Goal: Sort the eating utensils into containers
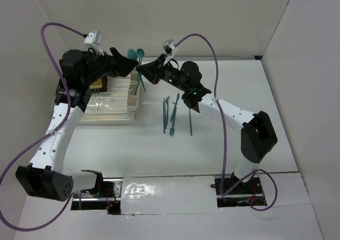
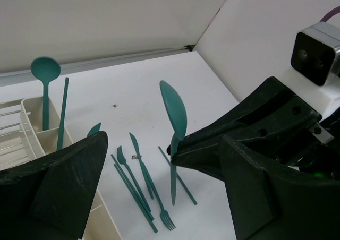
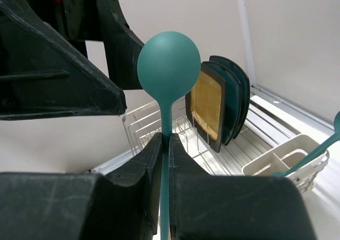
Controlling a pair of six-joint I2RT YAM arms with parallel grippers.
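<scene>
My right gripper (image 3: 166, 139) is shut on the thin handle of a teal spoon (image 3: 169, 65), bowl up and handle hanging down. In the top view this gripper (image 1: 142, 69) holds the spoon (image 1: 141, 53) just above the cream containers (image 1: 133, 94). My left gripper (image 1: 126, 65) faces it closely and stands open. In the left wrist view the held spoon (image 2: 173, 110) shows between the left gripper's wide-apart fingers (image 2: 64, 187). Another spoon (image 2: 45, 70) and a thin teal stick (image 2: 64, 107) stand in the containers (image 2: 37, 136). Several teal utensils (image 1: 171, 115) lie on the table.
A clear wire dish rack (image 1: 106, 106) sits left of the containers, holding a black-rimmed yellow plate (image 3: 210, 102) and dark teal plates (image 3: 236, 88). White walls close in the back and right. The loose fork and knife (image 2: 139, 176) lie right of the rack.
</scene>
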